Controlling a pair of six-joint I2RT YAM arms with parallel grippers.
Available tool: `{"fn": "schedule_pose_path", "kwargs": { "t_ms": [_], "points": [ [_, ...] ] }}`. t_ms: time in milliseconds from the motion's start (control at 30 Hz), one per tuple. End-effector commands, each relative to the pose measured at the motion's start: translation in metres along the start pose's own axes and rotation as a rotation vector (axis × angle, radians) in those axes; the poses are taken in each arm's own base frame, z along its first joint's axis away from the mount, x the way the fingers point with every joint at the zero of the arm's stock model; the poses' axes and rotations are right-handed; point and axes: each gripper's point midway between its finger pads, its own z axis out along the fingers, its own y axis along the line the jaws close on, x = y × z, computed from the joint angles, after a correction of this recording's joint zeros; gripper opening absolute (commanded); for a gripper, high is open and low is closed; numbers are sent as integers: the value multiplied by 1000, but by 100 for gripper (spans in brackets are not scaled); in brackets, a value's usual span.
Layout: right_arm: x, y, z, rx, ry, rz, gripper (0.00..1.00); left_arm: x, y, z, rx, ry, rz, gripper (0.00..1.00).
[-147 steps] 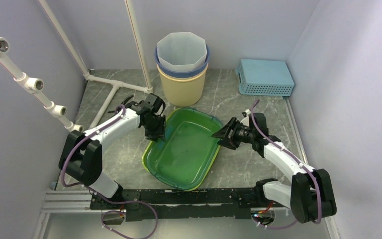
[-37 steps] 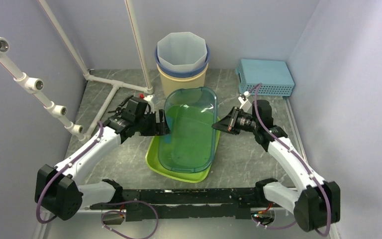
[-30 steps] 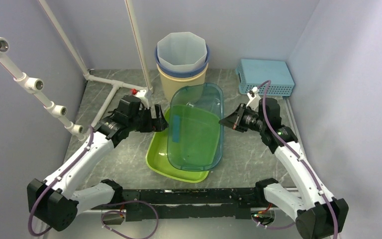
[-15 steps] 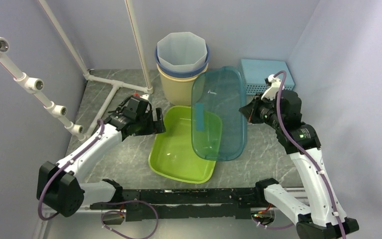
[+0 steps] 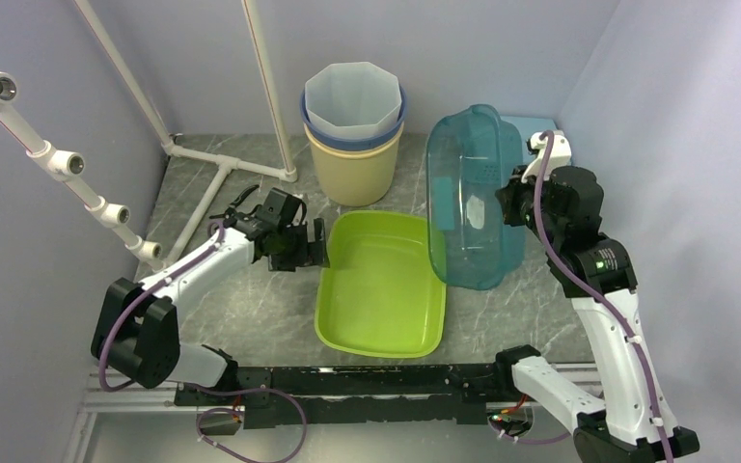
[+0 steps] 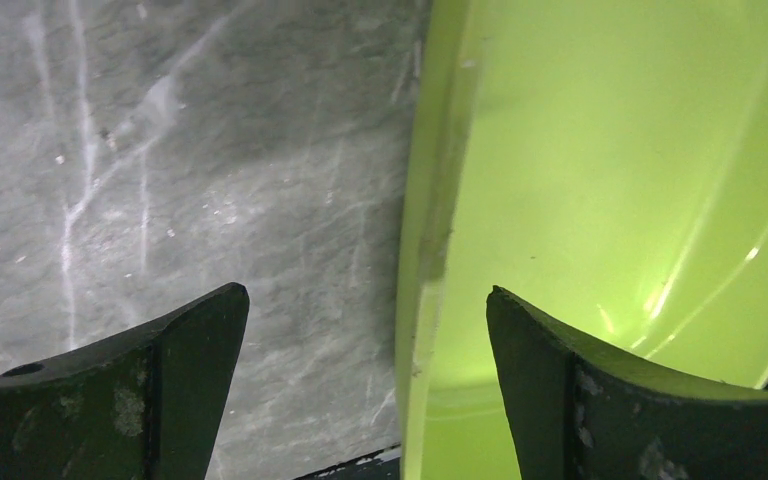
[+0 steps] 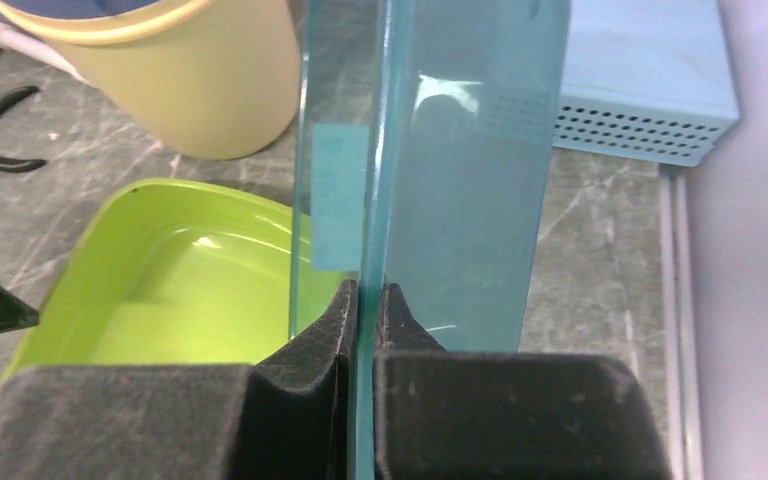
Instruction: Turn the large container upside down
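The right jaws are pressed together on the large translucent teal plastic container (image 5: 473,207), pinching its thin wall between black padded fingers (image 7: 300,390). The container is held up on edge, just right of the lime-green plastic tub (image 5: 381,289). Whether its lower end touches the grey marbled worktop (image 5: 251,309) cannot be told. The left jaws stand spread wide, straddling the tub's left rim: one finger over the worktop, the other over the tub's inside.

Two shallow tubs: one teal large container (image 5: 463,231) and one lime-green tub (image 5: 381,289). Three buckets (image 5: 352,169) sit nested as one stack. There is also one pale blue perforated crate (image 7: 640,90) and one pair of black pliers (image 7: 5,163).
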Motion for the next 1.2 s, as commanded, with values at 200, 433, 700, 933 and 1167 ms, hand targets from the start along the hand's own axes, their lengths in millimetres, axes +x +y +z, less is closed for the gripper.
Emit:
{"fn": "schedule_pose_path", "kwargs": {
  "t_ms": [200, 433, 700, 933, 1167],
  "points": [
    [-53, -26, -9, 130, -148, -144, 0, -18, -31, -4, 156, -55, 50, 93],
    [-39, -32, 4, 149, -133, -222, 0, 6, -15, 35, 79, 118, 44, 71],
    [-8, -28, 18, 82, -135, -427, 0, 17, 19, 42, -110, 165, -3, 34],
    [19, -9, 27, -60, -119, -593, 0, 9, 46, 17, -262, 118, 28, 26],
    [72, 16, 26, -316, -66, -936, 0, -3, 79, -17, -389, 85, 3, 22]
  ]
}}
